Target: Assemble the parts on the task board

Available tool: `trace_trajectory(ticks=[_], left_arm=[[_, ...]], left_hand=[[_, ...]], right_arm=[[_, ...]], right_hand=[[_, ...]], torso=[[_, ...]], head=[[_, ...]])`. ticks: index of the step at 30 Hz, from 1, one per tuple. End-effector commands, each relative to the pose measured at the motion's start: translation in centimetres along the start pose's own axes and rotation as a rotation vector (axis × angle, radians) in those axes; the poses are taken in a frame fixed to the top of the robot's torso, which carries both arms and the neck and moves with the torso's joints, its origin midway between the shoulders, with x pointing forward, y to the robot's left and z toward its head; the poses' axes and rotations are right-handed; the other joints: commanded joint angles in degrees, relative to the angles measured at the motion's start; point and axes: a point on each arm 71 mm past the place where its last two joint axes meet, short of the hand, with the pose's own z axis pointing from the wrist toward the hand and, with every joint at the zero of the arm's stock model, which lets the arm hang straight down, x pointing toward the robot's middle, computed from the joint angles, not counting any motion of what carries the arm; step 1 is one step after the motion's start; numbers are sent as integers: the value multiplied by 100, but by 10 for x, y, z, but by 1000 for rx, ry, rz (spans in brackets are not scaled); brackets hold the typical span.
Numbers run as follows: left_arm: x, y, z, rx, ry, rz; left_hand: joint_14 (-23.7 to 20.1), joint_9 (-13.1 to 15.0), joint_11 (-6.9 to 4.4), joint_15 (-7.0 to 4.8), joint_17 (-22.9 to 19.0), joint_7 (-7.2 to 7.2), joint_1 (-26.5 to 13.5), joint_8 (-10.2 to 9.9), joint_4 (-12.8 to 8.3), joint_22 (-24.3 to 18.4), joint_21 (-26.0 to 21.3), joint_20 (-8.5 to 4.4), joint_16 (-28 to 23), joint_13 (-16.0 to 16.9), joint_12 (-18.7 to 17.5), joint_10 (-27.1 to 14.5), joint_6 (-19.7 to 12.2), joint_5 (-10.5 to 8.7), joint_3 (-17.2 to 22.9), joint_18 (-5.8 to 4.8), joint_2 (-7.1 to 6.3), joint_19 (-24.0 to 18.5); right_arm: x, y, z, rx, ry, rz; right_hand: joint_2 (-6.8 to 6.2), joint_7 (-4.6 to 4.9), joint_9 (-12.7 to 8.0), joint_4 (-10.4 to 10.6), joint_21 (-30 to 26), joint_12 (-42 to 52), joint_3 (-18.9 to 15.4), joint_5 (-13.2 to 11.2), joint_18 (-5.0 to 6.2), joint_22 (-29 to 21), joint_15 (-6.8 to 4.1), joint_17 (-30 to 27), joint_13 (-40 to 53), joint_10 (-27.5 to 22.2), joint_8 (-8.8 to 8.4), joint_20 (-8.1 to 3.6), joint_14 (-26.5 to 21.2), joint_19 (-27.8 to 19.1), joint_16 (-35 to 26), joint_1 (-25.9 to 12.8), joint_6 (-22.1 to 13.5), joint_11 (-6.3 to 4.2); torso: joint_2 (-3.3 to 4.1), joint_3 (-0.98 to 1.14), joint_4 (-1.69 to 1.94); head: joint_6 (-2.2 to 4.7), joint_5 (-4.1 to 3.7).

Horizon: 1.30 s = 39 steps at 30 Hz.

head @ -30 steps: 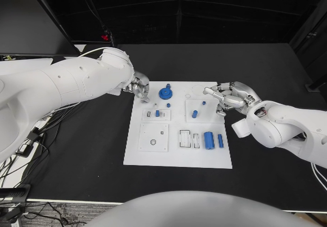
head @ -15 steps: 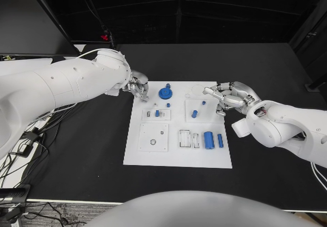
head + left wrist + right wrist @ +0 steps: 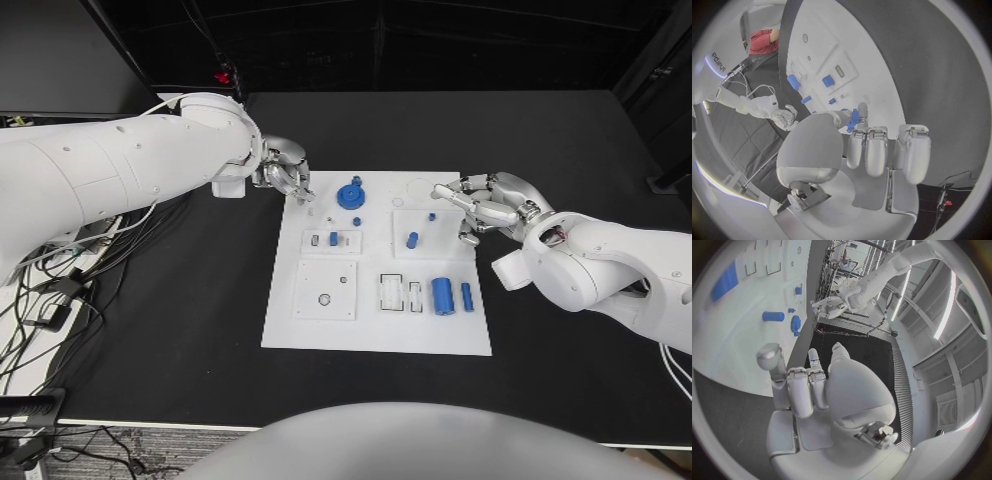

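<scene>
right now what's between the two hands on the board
In the head view, between the left hand and right hand lies the task board's far end with the blue gear.

black table (image 3: pixel 173 330) is carrying the white board (image 3: pixel 378 335), which is lying flat near its middle, long side running away from the robot. cables (image 3: pixel 58 300) are trailing over the table's left edge. the board is sitting directly on the tabletop, dark surface showing all round it; blue parts (image 3: pixel 443 297) are resting on the board.
</scene>
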Motion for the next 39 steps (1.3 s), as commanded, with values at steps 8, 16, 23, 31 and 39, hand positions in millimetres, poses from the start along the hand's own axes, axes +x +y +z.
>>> trace_trajectory(ticks=[8,16,23,31,39], left_arm=[[19,7,-18,-118,162,-182],[33,8,-30,-219,212,-236],[40,5,-35,-270,225,-255],[43,-4,-36,-275,200,-263],[46,-14,-35,-262,180,-264]], left_hand=[[590,16,7,23,1510,-114,105,-41,-95,1509,18,-31,5,1507,-7,597,213,66,140,-38,42,598],[590,22,21,44,1510,-99,133,-70,-127,1509,18,-58,5,1507,-7,597,237,95,168,-38,48,598],[590,24,25,49,1510,-93,129,-78,-135,1509,18,-65,5,1507,-7,597,244,99,175,-38,51,598],[590,28,34,58,1510,-86,106,-92,-158,1509,18,-79,5,1507,-7,597,267,103,180,-38,39,598],[590,31,36,66,1510,-88,54,-146,-243,1509,18,-106,5,1507,-7,597,344,133,209,-38,5,598]], right_arm=[[0,1,0,-5,5,-1],[0,1,0,-4,3,-2],[1,1,1,-4,5,-1],[1,1,1,-5,4,-1],[1,1,1,-6,4,-1]], right_hand=[[-2,15,-8,-9,-17,-9,-31,17,36,-2,1,1018,545,629,22,1,315,-44,-7,40,-44,7],[-2,15,-8,-9,-17,-9,-31,17,36,-2,1,1018,545,629,22,1,315,-44,-7,40,-44,7],[-2,15,-8,-9,-17,-9,-31,17,36,-2,1,1018,545,629,22,1,315,-44,-7,40,-44,7],[-2,15,-8,-9,-17,-9,-31,17,36,-2,1,1018,545,629,22,1,315,-44,-7,40,-44,7],[-2,15,-8,-9,-17,-9,-31,17,36,-2,1,1018,545,629,22,1,315,-44,-7,40,-44,7]], torso=[[-3,1,4],[0,-2,4],[-1,-4,-3],[3,-6,-11],[1,-4,-12]], head=[[-39,6],[-40,8],[-40,20],[-40,30],[-40,26]])
